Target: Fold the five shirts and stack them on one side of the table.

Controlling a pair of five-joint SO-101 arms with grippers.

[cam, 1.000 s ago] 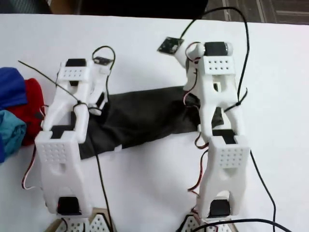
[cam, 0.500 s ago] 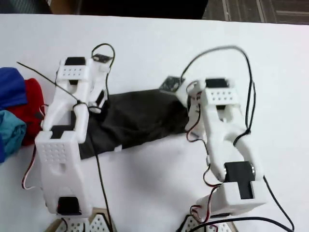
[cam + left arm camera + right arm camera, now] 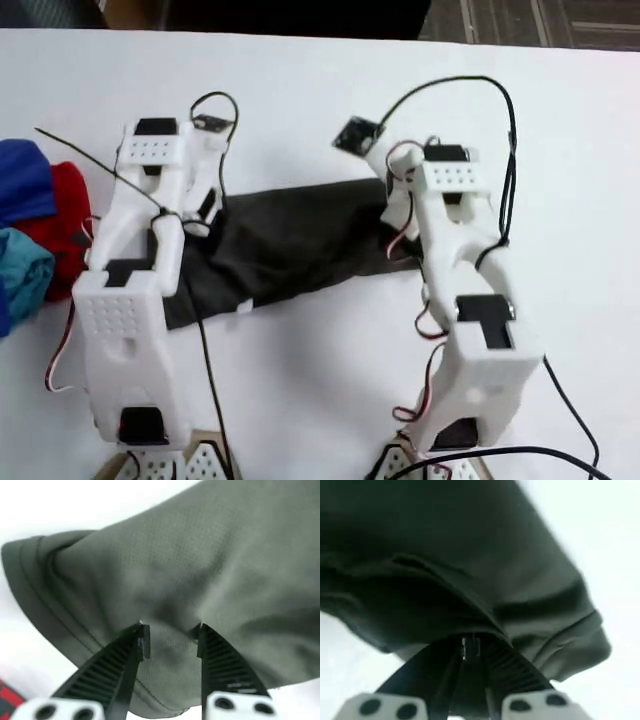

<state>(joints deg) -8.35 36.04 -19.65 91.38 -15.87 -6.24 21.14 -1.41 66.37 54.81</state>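
Observation:
A dark shirt (image 3: 290, 245) lies as a long folded band across the middle of the white table (image 3: 300, 90). My left gripper (image 3: 205, 215) is at the shirt's left end; in the left wrist view this gripper (image 3: 171, 636) is open, both tips resting on the dark shirt (image 3: 210, 570) near its stitched hem. My right gripper (image 3: 395, 215) is at the shirt's right end. In the right wrist view the gripper (image 3: 470, 647) is shut on a fold of the dark shirt (image 3: 445, 555), which bunches up around the fingers.
A heap of other shirts sits at the table's left edge: a blue shirt (image 3: 22, 180), a red shirt (image 3: 65, 225) and a teal shirt (image 3: 25, 270). Black cables loop above both arms. Bare table lies to the far side and to the right.
The right arm drew back, dragging the shirt's right end leftwards, then moved out again so that end lies farther right. The left arm has kept still.

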